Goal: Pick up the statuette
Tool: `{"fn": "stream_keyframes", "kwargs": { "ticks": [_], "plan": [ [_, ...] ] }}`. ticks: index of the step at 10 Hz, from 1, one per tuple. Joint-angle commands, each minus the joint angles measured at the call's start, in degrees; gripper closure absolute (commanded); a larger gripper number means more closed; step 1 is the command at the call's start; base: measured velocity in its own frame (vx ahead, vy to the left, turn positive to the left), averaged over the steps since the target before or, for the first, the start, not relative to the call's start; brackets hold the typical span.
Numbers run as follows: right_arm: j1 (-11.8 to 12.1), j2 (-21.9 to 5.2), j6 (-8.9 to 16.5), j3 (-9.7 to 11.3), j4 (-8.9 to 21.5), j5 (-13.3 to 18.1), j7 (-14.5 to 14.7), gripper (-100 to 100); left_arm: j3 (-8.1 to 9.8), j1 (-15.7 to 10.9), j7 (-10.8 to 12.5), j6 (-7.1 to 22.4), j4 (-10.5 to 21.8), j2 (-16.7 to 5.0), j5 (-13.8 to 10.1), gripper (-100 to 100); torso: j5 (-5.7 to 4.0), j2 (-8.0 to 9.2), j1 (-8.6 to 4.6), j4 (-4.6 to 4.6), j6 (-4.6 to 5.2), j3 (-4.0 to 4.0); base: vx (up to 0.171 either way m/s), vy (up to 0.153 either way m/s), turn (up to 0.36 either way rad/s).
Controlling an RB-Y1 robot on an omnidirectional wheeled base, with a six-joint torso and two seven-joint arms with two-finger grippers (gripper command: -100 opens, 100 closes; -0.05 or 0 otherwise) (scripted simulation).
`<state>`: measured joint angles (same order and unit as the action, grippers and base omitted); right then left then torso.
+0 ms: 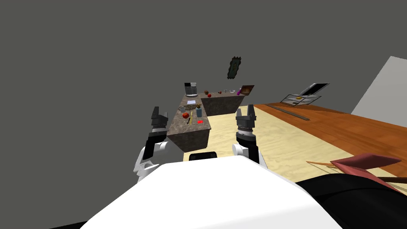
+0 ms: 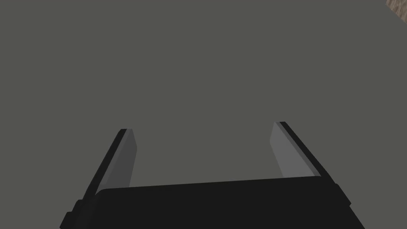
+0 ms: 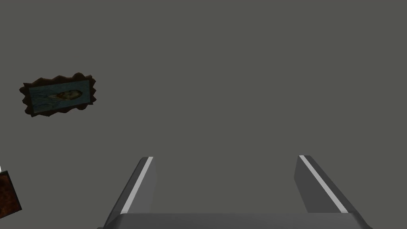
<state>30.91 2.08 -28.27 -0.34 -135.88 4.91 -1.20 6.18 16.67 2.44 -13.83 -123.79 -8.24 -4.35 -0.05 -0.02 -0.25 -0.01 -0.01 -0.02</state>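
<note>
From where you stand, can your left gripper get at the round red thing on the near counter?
Probably not yet: the left gripper, open, points at the grey wall beside the counter, and the round red thing lies further along its top.

Both arms are raised ahead of the torso with the forearms upright. The left gripper (image 1: 160, 113) and the right gripper (image 1: 245, 110) stand at about the same height, well apart, pointing forward. Each gripper's fingers are spread wide, roughly parallel.
</note>
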Motion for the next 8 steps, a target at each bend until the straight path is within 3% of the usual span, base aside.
{"fn": "stream_keyframes", "kwargs": {
  "ticks": [1,3,4,7,8],
  "plan": [
    [0.0,0.0,0.0,0.0,0.0,0.0,0.0,0,0.36,-1.9,1.1,1.0,0.9,-0.2,0.1,-100,0.0,0.0,0.0,0.0,0.0,0.0,-0.001,-0.054,0.068],
    [0.0,0.0,0.0,0.0,0.0,0.0,0.0,0,2.18,-5.6,4.9,4.2,3.5,-0.9,0.1,-100,0.01,-0.02,0.07,0.0,0.0,-0.01,-0.004,-0.049,0.181],
    [0.0,0.0,0.0,0.0,0.0,0.0,0.0,0,2.18,-6.7,4.9,4.5,3.5,-0.9,0.1,-100,0.01,-0.01,0.06,0.0,0.0,0.0,-0.004,-0.044,0.087],
    [0.0,0.0,0.0,0.0,0.0,0.0,0.0,0,4.17,-11.4,8.9,8.5,6.6,-1.3,0.1,-100,0.02,-0.03,0.09,-0.01,0.02,-0.02,0.003,-0.047,0.121],
    [0.0,0.0,0.0,0.0,0.0,0.0,0.0,0,4.17,-11.9,8.9,8.5,6.6,-1.3,0.1,-100,0.01,-0.03,0.06,-0.01,0.01,-0.02,-0.005,-0.057,0.085]
  ]
}}
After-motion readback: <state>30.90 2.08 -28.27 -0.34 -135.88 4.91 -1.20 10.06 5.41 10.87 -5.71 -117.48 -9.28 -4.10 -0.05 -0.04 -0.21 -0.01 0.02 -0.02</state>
